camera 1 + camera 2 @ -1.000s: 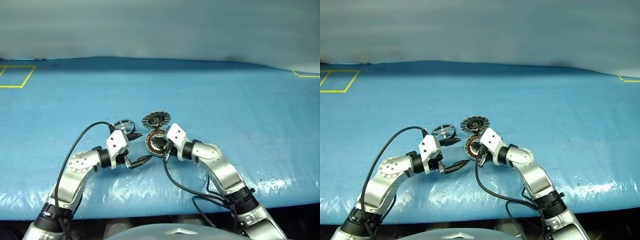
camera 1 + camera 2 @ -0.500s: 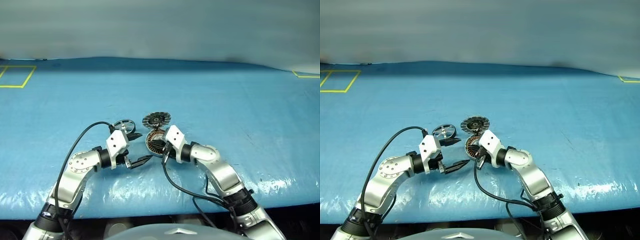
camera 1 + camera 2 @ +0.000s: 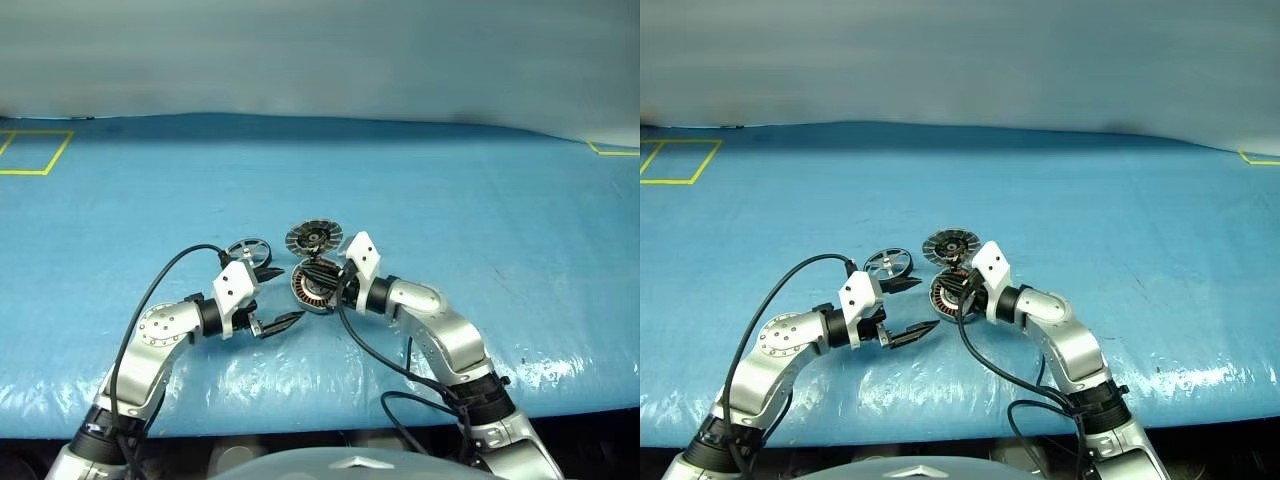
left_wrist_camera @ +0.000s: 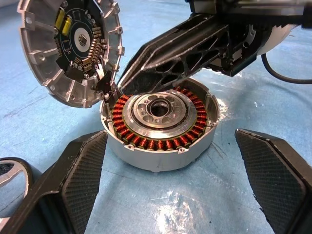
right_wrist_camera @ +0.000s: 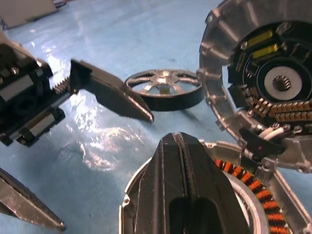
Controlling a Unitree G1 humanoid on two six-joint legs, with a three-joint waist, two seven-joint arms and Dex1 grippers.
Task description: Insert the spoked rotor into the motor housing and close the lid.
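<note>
The left gripper (image 3: 272,297) is hanging wide open and empty, with the spoked rotor (image 3: 247,250) lying just beyond it, well in from the table (image 3: 480,190) edges, not inserted. Right of it, the right gripper (image 3: 318,280), fingers pressed together, is resting over the motor housing (image 3: 312,288), whose lid (image 3: 313,238) is standing open at its far rim; insertion and closing are remaining.

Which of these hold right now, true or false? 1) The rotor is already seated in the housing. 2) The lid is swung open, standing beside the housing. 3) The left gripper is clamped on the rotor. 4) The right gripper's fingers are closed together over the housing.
1) False. The spoked rotor lies on the blue table cover, apart from the motor housing, whose windings are bare.
2) True. The lid is tilted up at the housing's edge, its inner face showing.
3) False. The left gripper is open and holds nothing.
4) True. The right gripper is shut, its fingers together above the housing.
</note>
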